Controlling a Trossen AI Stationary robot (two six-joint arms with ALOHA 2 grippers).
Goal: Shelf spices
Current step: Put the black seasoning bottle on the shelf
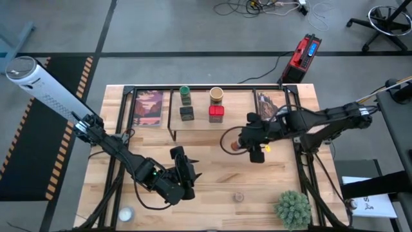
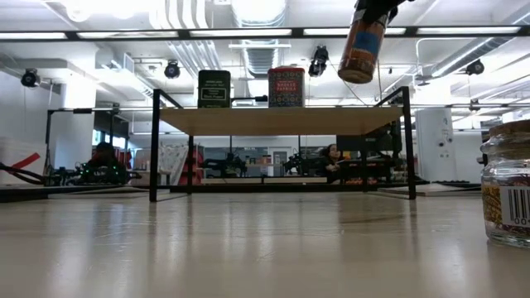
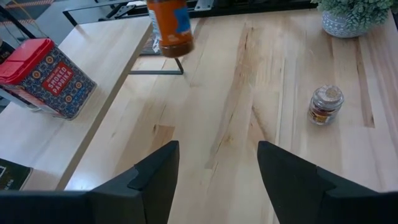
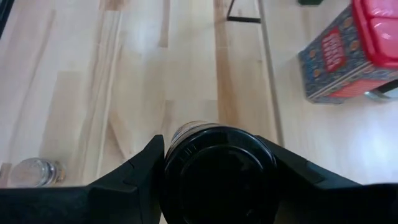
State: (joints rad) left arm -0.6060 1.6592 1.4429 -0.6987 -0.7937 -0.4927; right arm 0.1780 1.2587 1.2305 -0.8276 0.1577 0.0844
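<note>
Overhead, the right gripper (image 1: 255,149) hangs just off the shelf's (image 1: 199,121) front edge, near its right end, clamped on the brown bottle (image 1: 239,146); on the plank stand the green-lidded jar (image 1: 185,95), the black box (image 1: 187,113), the tan jar (image 1: 216,95) and the red tin (image 1: 216,113), leaving the plank's right part bare; the left gripper (image 1: 182,175) waits high above the table (image 1: 212,174), fingers parted and holding nothing; the tiny jar (image 1: 239,196) sits alone toward the near edge, well apart from both arms, with the plant (image 1: 293,207) at the right corner and bare wood between.

At table height, the bottle (image 2: 362,45) hangs clear above the shelf top (image 2: 281,120), over its right end; the box (image 2: 214,88) and tin (image 2: 286,87) stand at mid-plank; the tiny jar (image 2: 507,194) looms at the right edge.

From the left wrist, the dark fingers (image 3: 155,177) stand apart over open tabletop; the tin (image 3: 43,78) sits near the plank's edge, the bottle (image 3: 170,26) hangs in the air beyond it, the tiny jar (image 3: 325,104) stands by itself.

From the right wrist, both fingers (image 4: 140,174) press the bottle's dark cap (image 4: 217,171); the tin (image 4: 348,53) lies off to one side, the tiny jar (image 4: 34,172) to the other.
</note>
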